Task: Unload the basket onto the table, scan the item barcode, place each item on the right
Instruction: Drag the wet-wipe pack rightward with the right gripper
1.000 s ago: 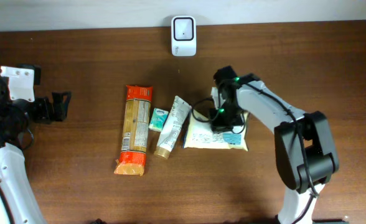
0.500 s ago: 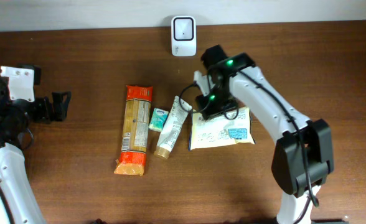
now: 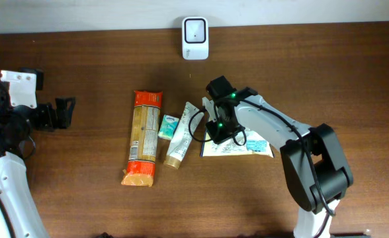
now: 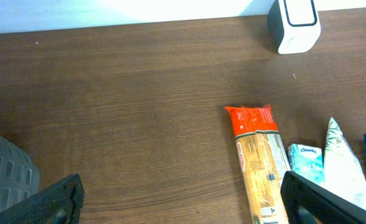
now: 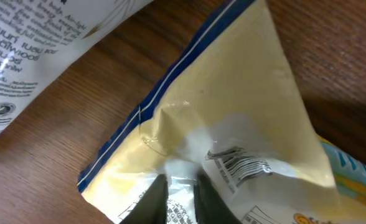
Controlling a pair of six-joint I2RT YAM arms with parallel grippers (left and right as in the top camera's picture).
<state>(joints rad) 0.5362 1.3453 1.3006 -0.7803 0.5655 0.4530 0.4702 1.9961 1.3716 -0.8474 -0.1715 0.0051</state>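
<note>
A yellow pouch (image 3: 247, 144) lies on the table right of centre. My right gripper (image 3: 216, 127) is at the pouch's left edge. In the right wrist view the pouch (image 5: 233, 93) fills about half the frame and its barcode (image 5: 240, 163) faces the camera. The right gripper (image 5: 182, 186) has the pouch's film just beneath its fingers, which stand a narrow gap apart. The white scanner (image 3: 195, 30) stands at the back edge. My left gripper (image 3: 65, 112) hovers far left, wide open (image 4: 183, 202) and holding nothing.
A long pasta packet (image 3: 144, 137), a small tissue pack (image 3: 168, 126) and a white tube (image 3: 183, 134) lie side by side left of the pouch. The tube (image 5: 21, 37) sits close to the pouch's corner. The left wrist view shows the scanner (image 4: 294, 25) and pasta packet (image 4: 261, 168).
My right gripper swung back, then left and forward, while the pouch shifted slightly right and turned. Its fingers have parted slightly. The left arm has not moved.
</note>
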